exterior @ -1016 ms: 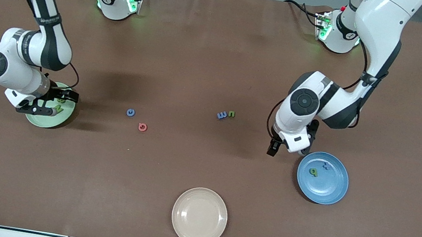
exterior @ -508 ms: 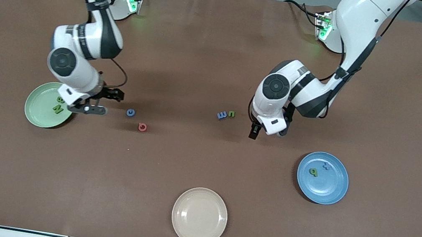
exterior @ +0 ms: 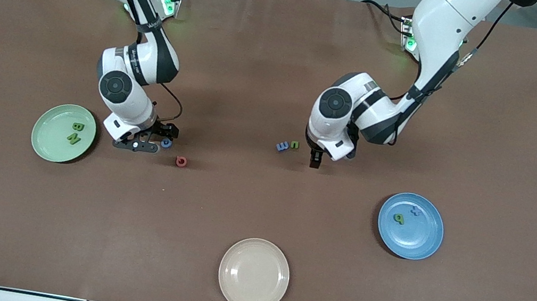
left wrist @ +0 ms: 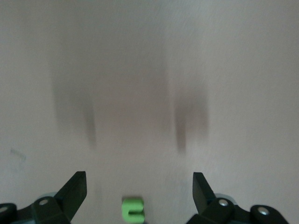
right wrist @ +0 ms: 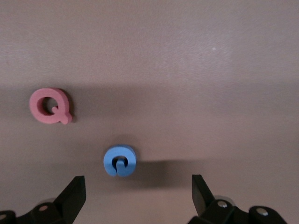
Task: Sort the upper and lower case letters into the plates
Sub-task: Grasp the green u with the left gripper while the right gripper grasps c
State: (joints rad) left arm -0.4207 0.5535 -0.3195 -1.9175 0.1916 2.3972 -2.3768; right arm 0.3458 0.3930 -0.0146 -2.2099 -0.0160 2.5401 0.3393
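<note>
Front view, brown bench (exterior: 237, 210), right hand (exterior: 148, 141) spread wide, empty, over blue letter (exterior: 166, 143) beside red Q (exterior: 181, 161), left hand (exterior: 316, 159) wide, empty, beside green letter (exterior: 294, 145), mint plate (exterior: 46, 142) toward right arm's end, blue plate (exterior: 423, 245) toward left arm's.

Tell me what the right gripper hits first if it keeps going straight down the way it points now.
Most likely the blue letter: it lies between the right gripper's open fingers, with the pink Q off to one side. Depth is hard to judge.

Even overhead light, soft shadows, left wrist view motion-blurred
</note>
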